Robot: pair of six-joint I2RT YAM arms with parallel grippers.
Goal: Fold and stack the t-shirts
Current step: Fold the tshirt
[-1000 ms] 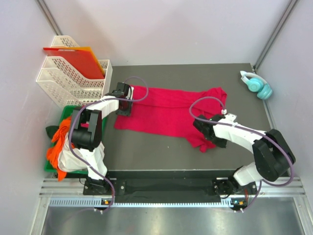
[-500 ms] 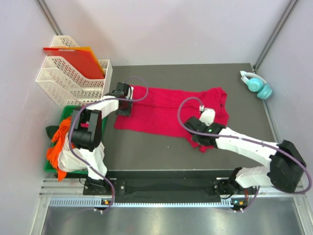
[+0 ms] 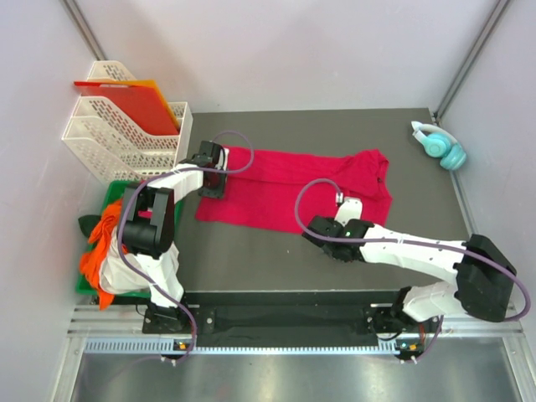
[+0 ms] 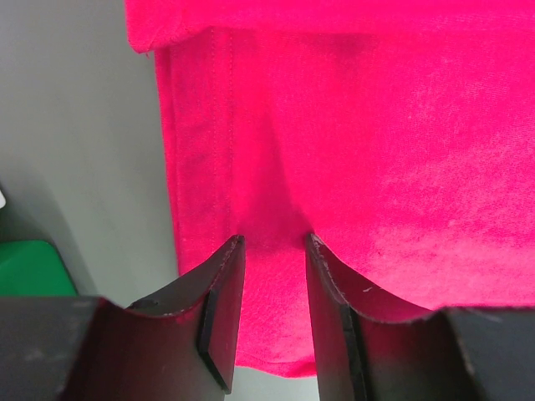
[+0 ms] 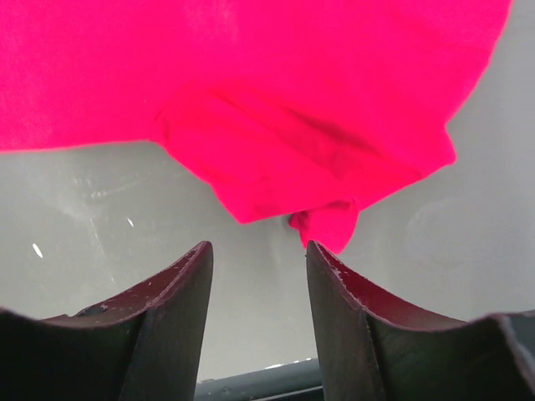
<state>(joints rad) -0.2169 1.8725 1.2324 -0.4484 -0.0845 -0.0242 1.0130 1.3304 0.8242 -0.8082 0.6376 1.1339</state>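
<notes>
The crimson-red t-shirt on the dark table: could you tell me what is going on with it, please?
The plain crimson-red cloth t-shirt lies spread across the dark grey table. The left claw is part open over the cloth near its left edge. The right claw is open and holds nothing, just off the shirt's bunched near edge. The orange and white shirts sit heaped in the green bin at the left, not yet folded.
</notes>
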